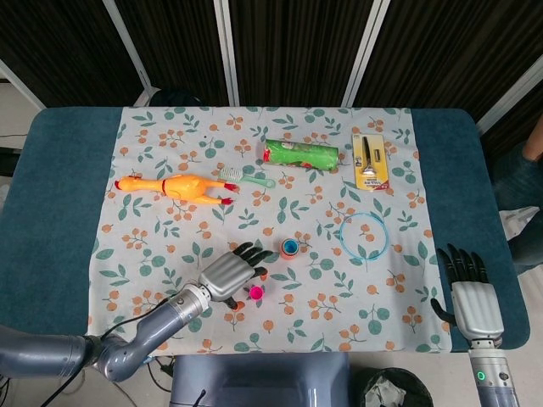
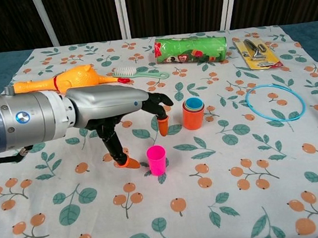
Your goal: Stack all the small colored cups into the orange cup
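**Left hand bracketing pink cup, no contact yet**

My left hand (image 2: 118, 109) sits low over the cloth with fingers spread and nothing in them. In the chest view the thumb tip is down just left of the pink cup (image 2: 157, 159), and the other fingers (image 2: 160, 103) arch over and behind it, one orange tip hanging between the pink cup and the orange cup (image 2: 193, 116). I judge this an opening bracket for a pinch: thumb on one side, fingers on the other, cup in the gap. Whether the thumb already touches the cup wall I cannot tell; it looks just short.

Pose: forearm comes in from my left, nearly level with the table, palm down, wrist roughly straight. The head view agrees, with the hand (image 1: 227, 275) just left of the pink cup (image 1: 256, 292).

Task things: the pink cup stands upright, mouth up, alone, beside my thumb. The orange cup is past the fingertips to the right and a little further out, upright, with smaller cups already nested inside, a blue one on top. So pink looks like the only loose cup left.

Right hand (image 1: 472, 296) rests at the table's near right edge, fingers extended and apart, empty, well away from both cups.

Risk, my guess: the cup is light and could tip if the thumb nudges it first.
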Available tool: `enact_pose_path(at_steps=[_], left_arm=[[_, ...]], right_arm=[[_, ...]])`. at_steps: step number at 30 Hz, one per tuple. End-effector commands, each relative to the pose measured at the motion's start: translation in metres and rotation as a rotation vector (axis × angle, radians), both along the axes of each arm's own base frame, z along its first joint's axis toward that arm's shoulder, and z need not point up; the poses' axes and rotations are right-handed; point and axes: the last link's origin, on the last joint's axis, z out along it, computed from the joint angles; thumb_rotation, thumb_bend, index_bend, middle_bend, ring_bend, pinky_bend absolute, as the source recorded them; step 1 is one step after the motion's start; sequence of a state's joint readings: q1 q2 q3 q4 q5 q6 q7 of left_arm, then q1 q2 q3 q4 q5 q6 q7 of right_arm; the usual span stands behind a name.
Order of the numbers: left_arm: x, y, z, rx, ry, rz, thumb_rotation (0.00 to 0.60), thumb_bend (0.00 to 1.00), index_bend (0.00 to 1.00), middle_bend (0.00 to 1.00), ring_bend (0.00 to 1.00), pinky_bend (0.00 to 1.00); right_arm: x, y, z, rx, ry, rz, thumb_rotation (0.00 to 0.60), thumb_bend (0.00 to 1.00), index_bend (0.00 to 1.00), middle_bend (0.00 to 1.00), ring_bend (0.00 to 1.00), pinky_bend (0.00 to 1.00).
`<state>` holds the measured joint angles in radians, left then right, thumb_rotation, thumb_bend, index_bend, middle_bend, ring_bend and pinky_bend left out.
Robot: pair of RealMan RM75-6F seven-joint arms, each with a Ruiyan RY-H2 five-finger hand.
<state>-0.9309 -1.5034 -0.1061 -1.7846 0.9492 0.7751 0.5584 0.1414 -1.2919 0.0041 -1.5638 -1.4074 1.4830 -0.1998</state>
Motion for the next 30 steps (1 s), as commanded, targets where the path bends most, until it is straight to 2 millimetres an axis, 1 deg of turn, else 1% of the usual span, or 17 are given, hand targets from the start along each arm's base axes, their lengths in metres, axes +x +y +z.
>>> enact_pose_path(at_steps=[1, 7, 14, 25, 30], left_arm=[[0.001, -0.001, -0.002, 0.002, 0.005, -0.003, 0.6, 0.18, 0.37, 0.01, 0.0, 0.0], [0.002, -0.001, -0.008, 0.012, 0.02, -0.01, 0.6, 0.18, 0.36, 0.01, 0.0, 0.0], [0.004, -0.001, -0.014, 0.011, 0.029, -0.014, 0.6, 0.19, 0.39, 0.01, 0.0, 0.0], [0.004, -0.001, -0.018, 0.027, 0.045, -0.03, 0.6, 0.24, 0.43, 0.02, 0.0, 0.0], [0.003, -0.001, -0.021, 0.032, 0.056, -0.032, 0.6, 0.25, 0.43, 0.02, 0.0, 0.0]], right_arm=[[-0.001, 0.0, 0.001, -0.004, -0.002, -0.003, 0.6, 0.34, 0.01, 0.0, 0.0, 0.02], [-0.002, 0.0, 0.003, -0.009, -0.006, -0.006, 0.6, 0.34, 0.01, 0.0, 0.0, 0.02], [-0.003, -0.001, 0.004, -0.017, -0.011, -0.013, 0.6, 0.34, 0.01, 0.0, 0.0, 0.02], [-0.004, -0.002, 0.004, -0.015, -0.021, -0.024, 0.6, 0.34, 0.01, 0.0, 0.0, 0.02], [-0.005, -0.002, 0.004, -0.019, -0.022, -0.03, 0.6, 0.34, 0.01, 0.0, 0.0, 0.02]])
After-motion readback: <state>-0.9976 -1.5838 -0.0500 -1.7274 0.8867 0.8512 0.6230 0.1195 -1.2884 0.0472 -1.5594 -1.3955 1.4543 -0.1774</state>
